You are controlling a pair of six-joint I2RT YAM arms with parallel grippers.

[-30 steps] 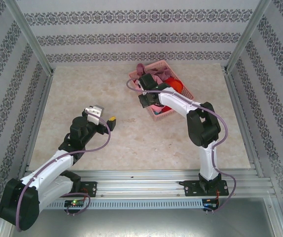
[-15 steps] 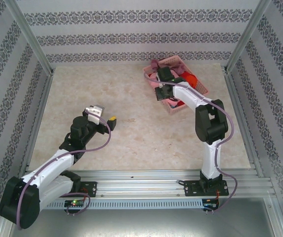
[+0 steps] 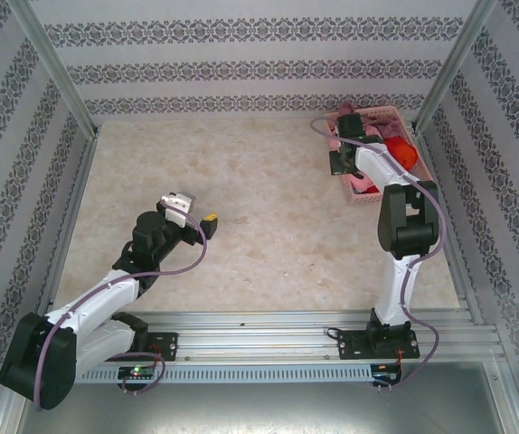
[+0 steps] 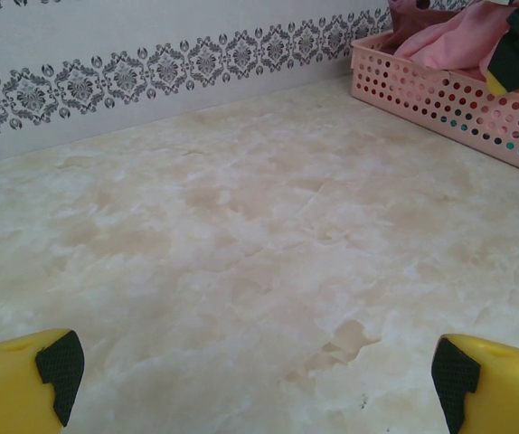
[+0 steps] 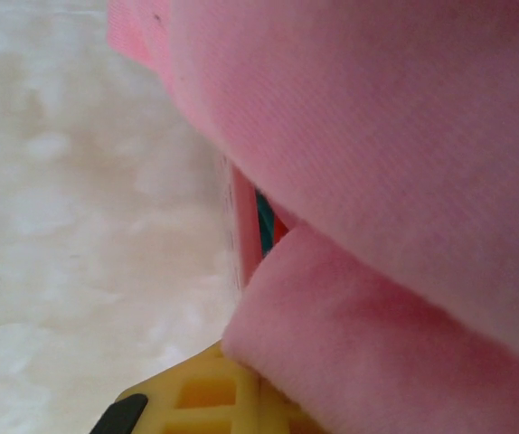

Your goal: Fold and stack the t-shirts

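Left gripper (image 4: 256,372): well above the table (image 3: 268,235), jaws wide, nothing between them. Yellow plastic fingers with black rubber pads (image 4: 59,362). Tabletop is smooth, beige and marbled, slightly glossy.

Right arm is stretched out to the far right corner. Right gripper (image 3: 337,165) is at the left wall of the basket (image 4: 440,99), jaws closed. The right wrist view shows a fold of the light pink t-shirt (image 5: 377,181) coming out right at the yellow lattice finger (image 5: 196,398). Can't tell if the basket wall is pinched too.

The basket is pink rigid plastic with round-hole sides. All the t-shirts are in it, crumpled and unfolded:
- the light pink one, a soft fine knit, spilling over the rim
- orange-red t-shirt (image 3: 404,154) on the right side
- mauve t-shirt (image 3: 344,120) at the far end
- a sliver of teal t-shirt (image 5: 264,224) behind the wall

Far wall (image 4: 151,72) is white with grey damask bands.
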